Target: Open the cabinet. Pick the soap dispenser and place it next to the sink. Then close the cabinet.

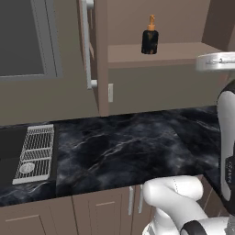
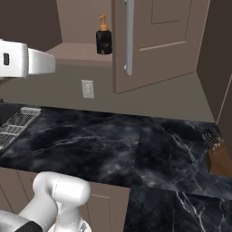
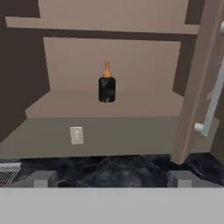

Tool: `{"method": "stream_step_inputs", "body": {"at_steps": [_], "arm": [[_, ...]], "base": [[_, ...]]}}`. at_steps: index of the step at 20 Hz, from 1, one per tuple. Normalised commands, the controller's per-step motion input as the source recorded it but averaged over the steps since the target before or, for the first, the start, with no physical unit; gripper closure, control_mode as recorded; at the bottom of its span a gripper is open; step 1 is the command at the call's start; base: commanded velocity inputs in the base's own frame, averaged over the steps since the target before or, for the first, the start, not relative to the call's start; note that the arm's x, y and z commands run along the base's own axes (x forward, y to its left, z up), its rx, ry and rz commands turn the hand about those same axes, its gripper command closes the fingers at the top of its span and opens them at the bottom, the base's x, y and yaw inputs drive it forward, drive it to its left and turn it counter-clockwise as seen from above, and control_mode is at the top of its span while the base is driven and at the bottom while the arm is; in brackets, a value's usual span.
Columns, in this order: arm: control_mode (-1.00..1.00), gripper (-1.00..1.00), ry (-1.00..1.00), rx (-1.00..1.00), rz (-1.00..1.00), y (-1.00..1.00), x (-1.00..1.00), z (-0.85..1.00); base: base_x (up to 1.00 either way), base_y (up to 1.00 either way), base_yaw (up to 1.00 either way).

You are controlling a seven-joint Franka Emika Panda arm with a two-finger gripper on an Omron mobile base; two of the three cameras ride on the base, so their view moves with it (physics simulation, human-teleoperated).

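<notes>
Sink point(image 1: 11, 156): far left in the bench point(image 1: 119, 147), no bottle beside it yet.
Cabinet point(image 1: 98, 55): doors open, step done.
Soap dispenser point(image 1: 149, 37): upright on the shelf, untouched.
My gripper point(image 3: 112, 178): spread wide, empty, facing the dispenser.
Left: grasp, place, close.

White rounded arm links point(image 1: 176, 197), dark joint bands; small grey square tool tips point(image 3: 43, 178).

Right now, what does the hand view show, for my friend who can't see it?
A small black soap bottle with an orange pump stands upright on the bottom shelf of the open taupe-brown wall cabinet. Its open door with a silver bar handle is at the right, and the two grey fingers, spread wide, point at it from below.
</notes>
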Motion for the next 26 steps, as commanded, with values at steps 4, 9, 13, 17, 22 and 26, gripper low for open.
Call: {"method": "stream_step_inputs", "body": {"at_steps": [4,9,13,17,22,26], "arm": [[-1.00,-1.00,0.12,-0.53,0.05,0.09,0.60,0.00],[-1.00,-1.00,0.21,-0.43,0.00,-0.15,0.59,0.00],[-1.00,-1.00,0.15,-0.34,0.00,-0.26,0.54,0.00],[-1.00,-1.00,0.15,-0.32,0.00,-0.34,0.45,0.00],[-1.00,-1.00,0.11,-0.28,-0.05,-0.40,0.33,0.00],[-1.00,-1.00,0.08,-0.22,-0.16,-0.47,0.23,0.00]], "base": [[0.00,0.00,0.00],[0.00,0.00,0.00],[0.00,0.00,0.00],[0.00,0.00,0.00],[0.00,0.00,0.00],[0.00,0.00,0.00]]}}
